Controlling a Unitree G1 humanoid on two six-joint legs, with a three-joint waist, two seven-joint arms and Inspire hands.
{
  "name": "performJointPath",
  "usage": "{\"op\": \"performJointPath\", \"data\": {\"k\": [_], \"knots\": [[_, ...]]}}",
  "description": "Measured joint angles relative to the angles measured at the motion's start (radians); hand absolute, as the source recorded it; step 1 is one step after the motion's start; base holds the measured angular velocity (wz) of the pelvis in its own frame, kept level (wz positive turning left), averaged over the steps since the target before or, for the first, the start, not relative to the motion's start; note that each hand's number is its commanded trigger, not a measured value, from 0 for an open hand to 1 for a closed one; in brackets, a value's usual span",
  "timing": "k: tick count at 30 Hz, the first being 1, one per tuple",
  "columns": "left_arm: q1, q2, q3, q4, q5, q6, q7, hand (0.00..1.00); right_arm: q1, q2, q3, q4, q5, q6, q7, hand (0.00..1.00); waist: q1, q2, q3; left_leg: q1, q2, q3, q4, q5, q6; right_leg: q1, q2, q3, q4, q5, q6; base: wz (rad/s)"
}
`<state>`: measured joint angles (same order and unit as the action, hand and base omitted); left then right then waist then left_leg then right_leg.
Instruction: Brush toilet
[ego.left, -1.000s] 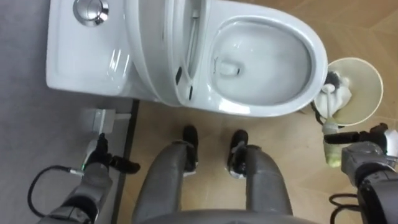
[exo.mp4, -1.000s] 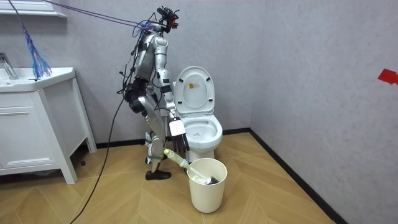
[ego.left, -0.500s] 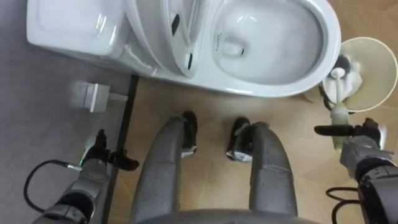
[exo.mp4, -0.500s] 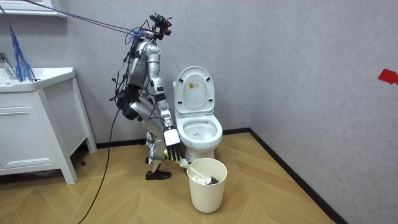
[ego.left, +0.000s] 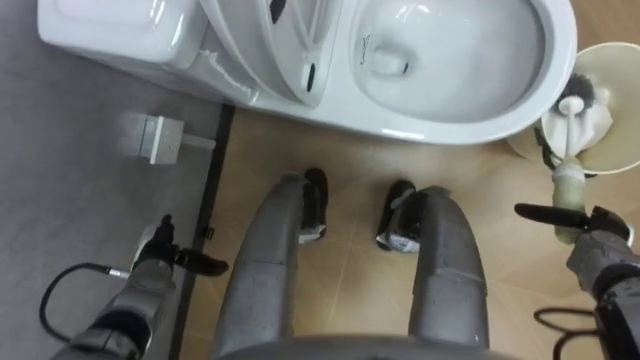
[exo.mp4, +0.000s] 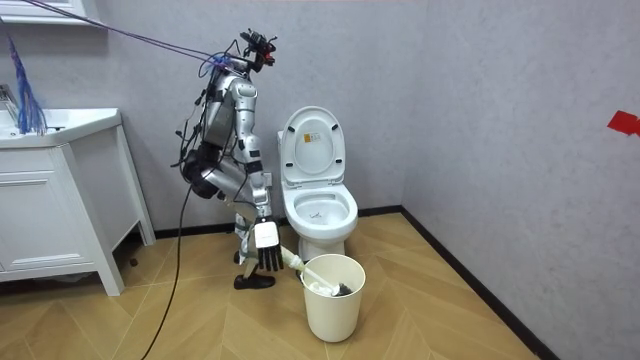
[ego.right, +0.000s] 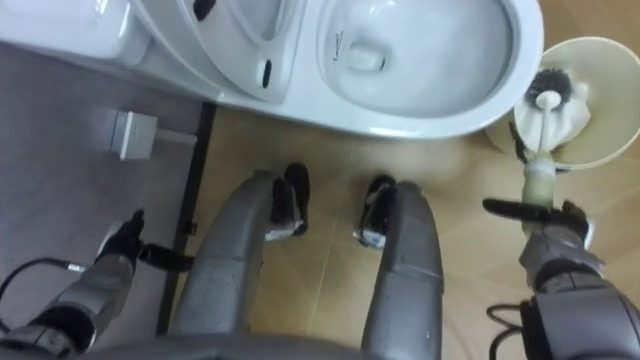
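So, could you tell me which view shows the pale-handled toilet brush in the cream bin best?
The right eye view: the pale-handled toilet brush stands clear in the round cream bin, seen from above. The left eye view cuts the bin off; the room view shows its handle small.

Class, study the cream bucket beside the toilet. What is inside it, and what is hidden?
Inside the bucket is a toilet brush, its dark bristles beside some white material, its pale handle reaching out over the rim. These cover the bucket's bottom.
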<state>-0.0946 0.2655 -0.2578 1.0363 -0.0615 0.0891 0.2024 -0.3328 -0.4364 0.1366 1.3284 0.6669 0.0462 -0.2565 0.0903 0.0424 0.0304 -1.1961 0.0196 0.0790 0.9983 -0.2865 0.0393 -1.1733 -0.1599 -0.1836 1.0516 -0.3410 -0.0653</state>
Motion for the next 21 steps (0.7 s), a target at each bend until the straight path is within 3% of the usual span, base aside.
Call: {"op": "performJointPath", "data": {"k": [7, 10, 18, 21], "knots": [[0.001, 0.017, -0.002, -0.006, -0.070, -0.004, 0.000, 0.00, -0.017, -0.014, 0.031, 0.015, 0.004, 0.015, 0.042, 0.00, -0.003, -0.005, 0.0016, -0.067, 0.004, 0.001, 0.050, -0.012, -0.002, -0.071, -0.008, 0.007, 0.052, -0.016, -0.013, 0.00], [0.001, 0.028, -0.002, -0.016, -0.094, -0.005, 0.000, 0.00, -0.022, -0.041, 0.040, 0.014, 0.003, 0.020, 0.051, 0.00, -0.002, -0.005, 0.0016, -0.100, 0.004, 0.000, 0.075, -0.015, -0.001, -0.102, -0.007, 0.006, 0.075, -0.016, -0.011, 0.00], [0.007, 0.045, -0.002, -0.043, -0.104, -0.001, 0.003, 0.00, -0.037, -0.060, 0.040, 0.014, 0.004, 0.035, 0.068, 0.00, -0.002, -0.011, 0.0044, -0.137, 0.001, 0.004, 0.086, -0.018, 0.002, -0.140, -0.012, 0.010, 0.087, -0.018, -0.007, 0.00], [0.021, 0.067, -0.002, -0.085, -0.104, -0.001, 0.003, 0.00, -0.038, -0.065, 0.041, 0.014, 0.006, 0.043, 0.073, 0.00, -0.003, -0.019, 0.0078, -0.138, 0.001, 0.007, 0.097, -0.026, 0.004, -0.143, -0.011, 0.016, 0.099, -0.026, -0.005, 0.00]]}}
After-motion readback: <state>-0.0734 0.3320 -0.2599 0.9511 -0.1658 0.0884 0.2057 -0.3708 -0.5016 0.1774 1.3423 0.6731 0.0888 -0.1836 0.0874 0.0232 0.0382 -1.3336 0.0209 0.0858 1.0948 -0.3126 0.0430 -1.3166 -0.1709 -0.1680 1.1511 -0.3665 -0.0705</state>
